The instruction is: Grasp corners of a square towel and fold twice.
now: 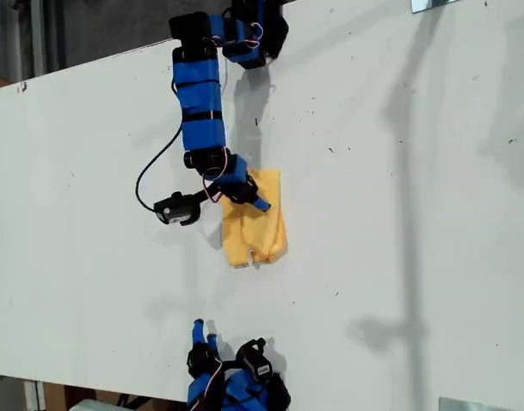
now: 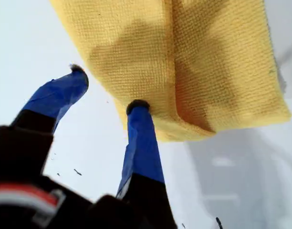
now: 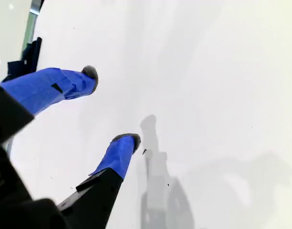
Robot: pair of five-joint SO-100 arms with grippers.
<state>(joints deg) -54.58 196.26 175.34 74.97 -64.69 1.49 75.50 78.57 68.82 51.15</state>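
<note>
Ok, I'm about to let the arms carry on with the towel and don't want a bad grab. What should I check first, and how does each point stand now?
1. Towel folded at least once: ok, it lies as a narrow doubled strip, the fold showing in the first wrist view.
2. My first gripper open: ok, fingers apart.
3. First gripper holding cloth: not ok, one fingertip is at the towel's edge, nothing between the fingers.
4. My second gripper open: ok.
5. Second gripper near the towel: not ok, only bare table before it.
6. Tagged corner located: cannot tell, no tag visible.
</note>
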